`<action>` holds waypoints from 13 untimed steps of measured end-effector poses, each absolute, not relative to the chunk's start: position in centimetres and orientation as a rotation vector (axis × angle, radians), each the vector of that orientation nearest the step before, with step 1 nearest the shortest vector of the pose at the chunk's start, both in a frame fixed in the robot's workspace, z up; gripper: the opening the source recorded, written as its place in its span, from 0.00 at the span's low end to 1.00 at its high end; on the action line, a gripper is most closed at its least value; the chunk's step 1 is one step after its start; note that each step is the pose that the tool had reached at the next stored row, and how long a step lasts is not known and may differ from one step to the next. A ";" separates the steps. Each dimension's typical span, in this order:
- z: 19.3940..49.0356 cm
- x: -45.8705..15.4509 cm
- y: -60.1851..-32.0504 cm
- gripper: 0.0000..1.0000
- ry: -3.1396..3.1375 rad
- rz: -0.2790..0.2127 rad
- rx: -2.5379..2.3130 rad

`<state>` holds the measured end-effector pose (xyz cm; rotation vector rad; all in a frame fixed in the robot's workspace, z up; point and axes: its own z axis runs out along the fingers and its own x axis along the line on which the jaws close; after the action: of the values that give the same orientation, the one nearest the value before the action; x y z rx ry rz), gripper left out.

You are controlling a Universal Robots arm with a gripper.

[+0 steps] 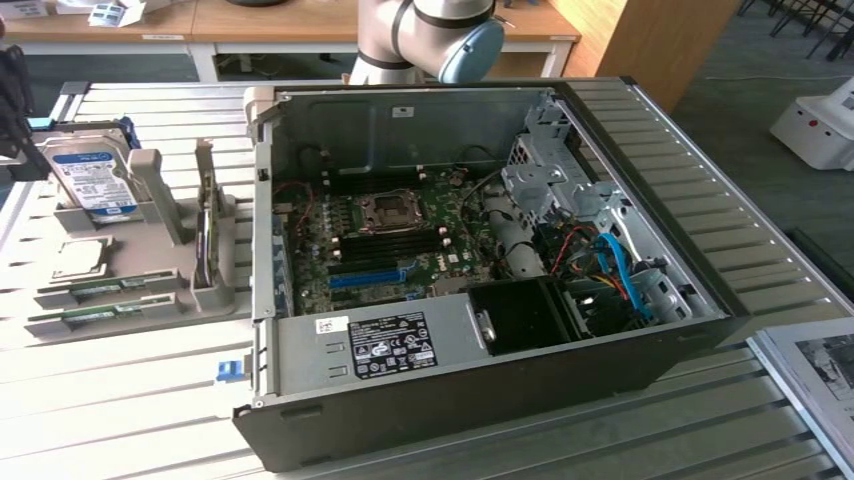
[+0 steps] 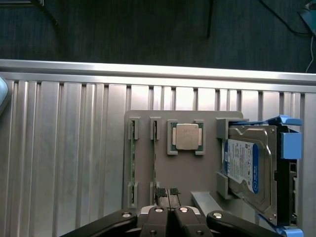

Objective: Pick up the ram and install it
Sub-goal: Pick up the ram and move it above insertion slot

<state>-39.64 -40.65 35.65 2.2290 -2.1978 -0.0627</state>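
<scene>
Green and thin, the ram [image 2: 154, 158] stands on edge in a grey holder [image 2: 190, 173]. The tool [image 2: 168, 193] hangs over it, clenched empty. Stiff, light and fragile, it likely wants pinching across its faces.

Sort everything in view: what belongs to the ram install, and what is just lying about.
Job: ram stick; second ram stick, both in the grey holder; gripper, fingers shut; motherboard in the open computer case.
Lying about: hard drive; processor chip; expansion card.
</scene>
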 end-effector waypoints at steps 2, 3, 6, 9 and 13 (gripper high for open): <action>35.4 -39.6 -40.7 0.10 -2.198 -0.063 2.229; 35.3 -39.6 -40.7 0.10 -2.198 -0.063 2.229; 35.0 -39.6 -40.7 0.10 -2.198 -0.063 2.229; 34.7 -39.7 -40.7 0.10 -2.198 -0.063 2.229; 34.2 -39.7 -40.7 0.10 -2.198 -0.063 2.229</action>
<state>-39.65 -40.66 34.24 2.2290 -2.1979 -0.0627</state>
